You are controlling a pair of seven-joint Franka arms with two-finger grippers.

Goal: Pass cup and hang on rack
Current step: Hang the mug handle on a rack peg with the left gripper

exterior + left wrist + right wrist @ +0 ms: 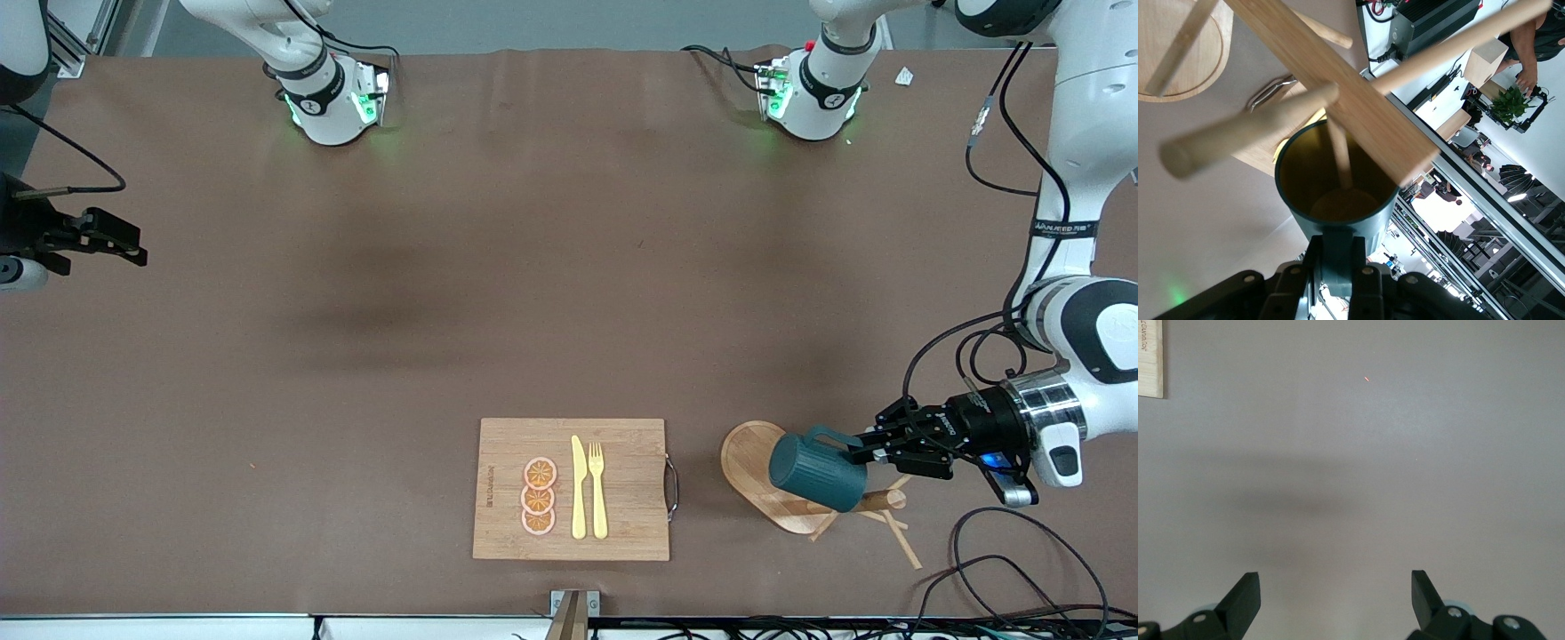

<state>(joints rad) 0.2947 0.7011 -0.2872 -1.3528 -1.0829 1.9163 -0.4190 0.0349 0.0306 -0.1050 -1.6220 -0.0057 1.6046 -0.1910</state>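
Over the rack [756,462] in the front view, your left tool [861,447] is clamping the cup [816,470] sideways by its handle; in its wrist view, pegs are crossing the mouth; your right tool [1336,600] is waiting open.

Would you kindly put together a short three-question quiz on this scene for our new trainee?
1. True or false: the left claw grips the cup by its handle.
2. What lies on the cutting board beside the three orange slices?
A. a spoon
B. a knife and a fork
C. a plate
3. Fill in: the held cup hangs over the base of the ____.

Key:
1. True; it is shut on the handle.
2. B.
3. Rack. The right claw waits open at the right arm's end of the table.
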